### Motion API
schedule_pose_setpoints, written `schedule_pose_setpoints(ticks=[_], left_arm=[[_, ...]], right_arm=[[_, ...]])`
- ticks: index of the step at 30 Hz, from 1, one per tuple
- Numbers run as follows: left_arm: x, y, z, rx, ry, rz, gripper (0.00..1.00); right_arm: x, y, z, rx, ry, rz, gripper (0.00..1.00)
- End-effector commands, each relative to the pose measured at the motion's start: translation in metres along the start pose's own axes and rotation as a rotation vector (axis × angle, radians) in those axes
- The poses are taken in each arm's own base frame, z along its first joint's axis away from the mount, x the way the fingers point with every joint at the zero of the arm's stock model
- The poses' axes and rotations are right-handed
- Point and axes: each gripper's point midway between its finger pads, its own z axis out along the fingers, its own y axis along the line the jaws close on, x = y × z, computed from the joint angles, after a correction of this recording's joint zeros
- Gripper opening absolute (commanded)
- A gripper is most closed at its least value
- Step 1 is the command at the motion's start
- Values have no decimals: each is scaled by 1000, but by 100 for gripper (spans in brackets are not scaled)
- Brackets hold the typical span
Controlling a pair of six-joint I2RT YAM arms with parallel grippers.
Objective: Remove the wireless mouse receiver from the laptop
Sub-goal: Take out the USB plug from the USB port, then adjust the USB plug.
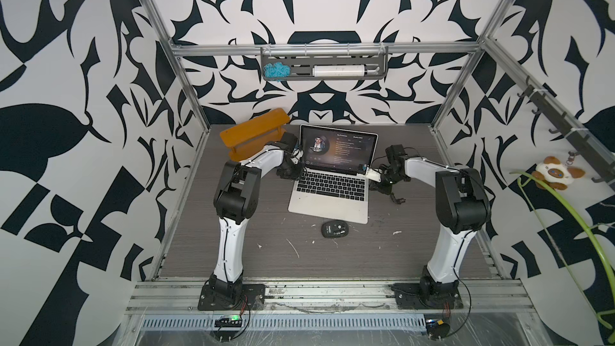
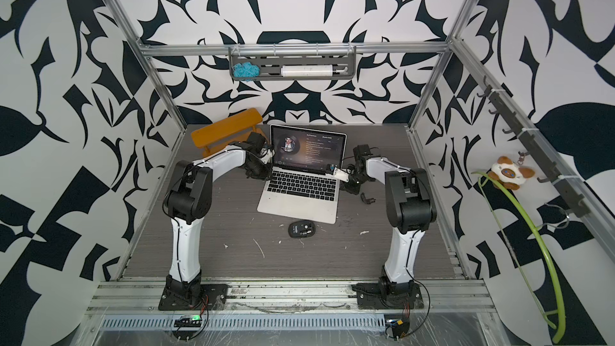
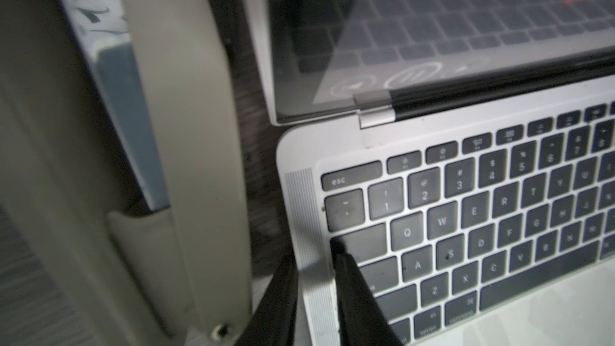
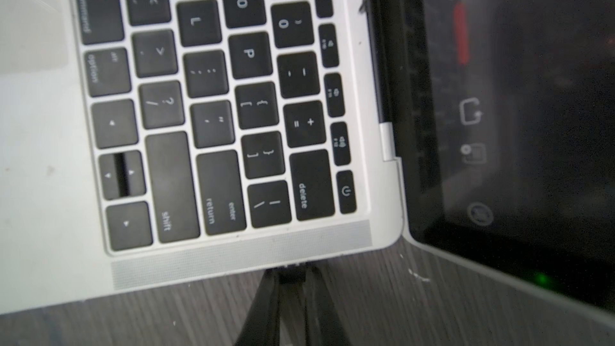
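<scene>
laptop (image 1: 329,194): open, toward the worktop's (image 1: 332,261) back edge.
receiver (image 4: 292,276): at the laptop's right side, pinched by the right gripper (image 4: 291,272).
left gripper (image 3: 314,256): narrow, astride the left edge; clamping cannot be told.
step: receiver gripped, not yet drawn.
next: a straight sideways pull is called for.

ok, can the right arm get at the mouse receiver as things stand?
Probably yes: the right gripper has its jaws closed on the small black mouse receiver at the laptop edge, with bare tabletop on the side away from the laptop.
</scene>
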Motion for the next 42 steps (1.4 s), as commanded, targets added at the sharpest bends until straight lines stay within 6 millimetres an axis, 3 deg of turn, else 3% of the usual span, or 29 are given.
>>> schedule_pose_setpoints(ticks=[1, 11, 16, 18, 22, 26, 32, 42], left_arm=[[113, 22, 43, -95, 426, -36, 24], [114, 20, 46, -81, 432, -36, 24], [101, 9, 39, -21, 371, -41, 28], [87, -5, 30, 60, 307, -54, 30], [52, -32, -9, 208, 145, -70, 36], [29, -43, -48, 277, 21, -70, 42], [23, -64, -93, 449, -99, -116, 48], [34, -99, -134, 849, -216, -190, 48]], right_arm=[[35, 15, -4, -31, 105, 92, 0], [43, 11, -15, 21, 126, 97, 0], [29, 5, -25, 47, 69, 117, 0], [18, 3, -31, 57, 33, 122, 0], [-7, -4, -51, 122, -70, 140, 0], [-27, 4, -62, 152, -134, 151, 0], [-47, 34, -61, 134, -134, 116, 0], [-128, 82, -69, 124, -311, 41, 0]])
